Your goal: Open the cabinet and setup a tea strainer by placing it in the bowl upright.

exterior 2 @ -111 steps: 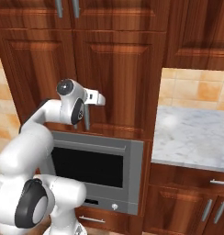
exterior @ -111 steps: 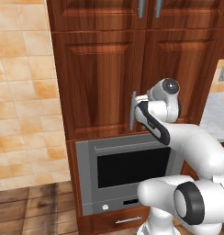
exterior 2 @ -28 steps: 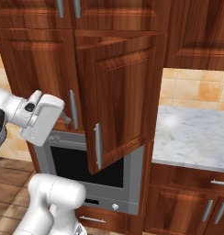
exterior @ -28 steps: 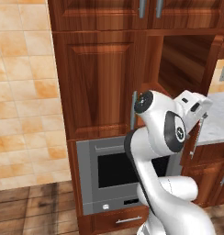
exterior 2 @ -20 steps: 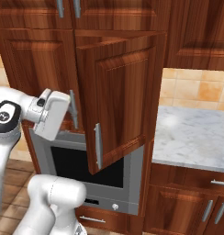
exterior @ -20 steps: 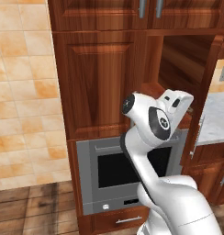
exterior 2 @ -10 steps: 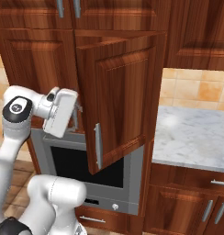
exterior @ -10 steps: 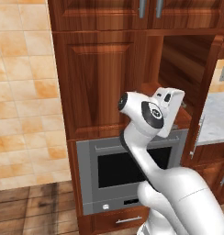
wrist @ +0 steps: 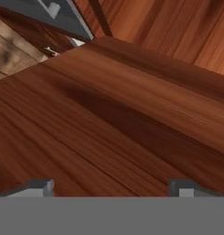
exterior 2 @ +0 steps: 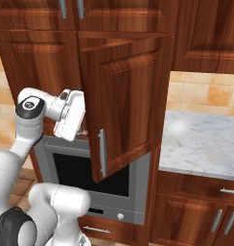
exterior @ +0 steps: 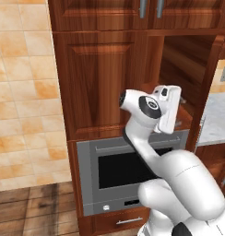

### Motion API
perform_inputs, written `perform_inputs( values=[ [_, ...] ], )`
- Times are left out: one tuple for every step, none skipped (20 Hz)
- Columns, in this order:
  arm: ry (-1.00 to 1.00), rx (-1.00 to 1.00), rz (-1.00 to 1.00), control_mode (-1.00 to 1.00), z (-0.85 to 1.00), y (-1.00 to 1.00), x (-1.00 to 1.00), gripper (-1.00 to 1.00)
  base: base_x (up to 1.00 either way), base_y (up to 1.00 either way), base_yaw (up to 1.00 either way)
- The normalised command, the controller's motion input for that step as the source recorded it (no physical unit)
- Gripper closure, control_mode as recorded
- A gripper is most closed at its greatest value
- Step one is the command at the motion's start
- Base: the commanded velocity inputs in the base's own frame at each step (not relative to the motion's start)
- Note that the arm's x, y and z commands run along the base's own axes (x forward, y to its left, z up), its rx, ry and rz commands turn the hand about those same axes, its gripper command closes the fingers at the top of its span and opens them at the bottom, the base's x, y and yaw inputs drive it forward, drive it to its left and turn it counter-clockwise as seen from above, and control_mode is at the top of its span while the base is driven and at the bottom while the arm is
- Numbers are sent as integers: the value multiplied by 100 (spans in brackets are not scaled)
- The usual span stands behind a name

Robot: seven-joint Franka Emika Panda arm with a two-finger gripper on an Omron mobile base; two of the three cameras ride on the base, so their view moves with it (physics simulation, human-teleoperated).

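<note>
The cabinet (exterior: 96, 83) has its left door shut, while its right door (exterior 2: 123, 101) stands swung out with its grey bar handle (exterior 2: 102, 153) facing the room. My gripper (exterior: 168, 130) hangs at the mouth of the open compartment, just above the oven top and left of the open door. In the hand view my gripper (wrist: 113, 186) is open, its two fingertips far apart with nothing between them, facing the bare reddish inner side of the open door. The tea strainer and the bowl are out of view.
A grey glass-fronted oven (exterior: 133, 170) sits right under the open compartment. A marble counter (exterior 2: 205, 139) lies to the right over lower cabinets (exterior 2: 200, 211). The swung-out door blocks the space between my hand and the counter. A tiled wall (exterior: 22, 92) is on the left.
My hand has shifted only slightly at the compartment's mouth. The door has stayed open at the same angle. The jaws have stayed wide.
</note>
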Motion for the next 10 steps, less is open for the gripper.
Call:
perform_inputs(
  values=[
    [27,-9,-1,-100,0,-10,17,-100,0,0,0],
    [28,-9,-3,-100,0,-16,14,-100,0,0,0],
    [29,-9,-6,-100,0,-29,1,-100,0,0,0],
    [33,-10,-11,-100,0,-40,0,-100,0,0,0],
    [36,-8,-14,-100,0,-54,0,-100,0,0,0],
    [36,-6,-17,-100,0,-65,0,-100,0,0,0],
    [35,-4,-18,-100,0,-70,0,-100,0,0,0],
    [33,-2,-21,-100,0,-78,-4,-100,0,0,0],
    [33,0,-23,-100,0,-81,-10,-100,0,0,0],
    [30,0,-23,-100,0,-85,-20,-100,0,0,0]
  ],
)
